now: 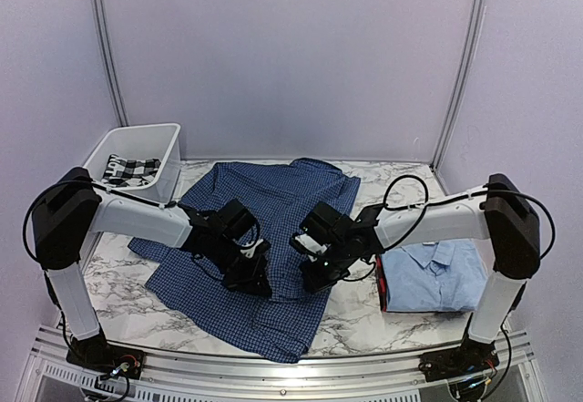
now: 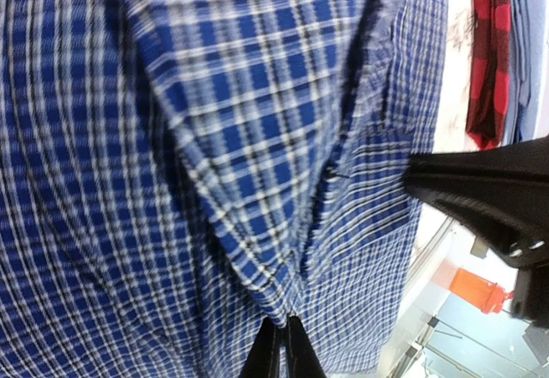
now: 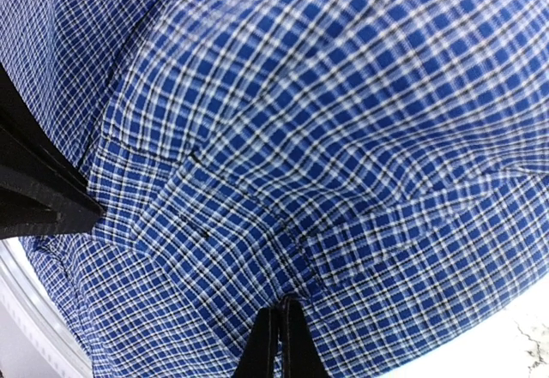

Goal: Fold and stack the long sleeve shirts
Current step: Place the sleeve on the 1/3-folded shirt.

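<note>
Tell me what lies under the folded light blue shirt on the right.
A red checked cloth shows at the left edge of the light blue shirt, beneath it. The shirt covers everything else below.

Arms bend inward; left gripper (image 1: 250, 274) at 9 o'clock of right gripper (image 1: 314, 273), both pinched closed on the dark blue checked cloth shirt (image 1: 273, 203).

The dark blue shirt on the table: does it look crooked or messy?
Yes. The dark blue shirt lies slantwise and rumpled, the left gripper and right gripper each pinching its cloth; the light blue shirt beside it is folded.
</note>
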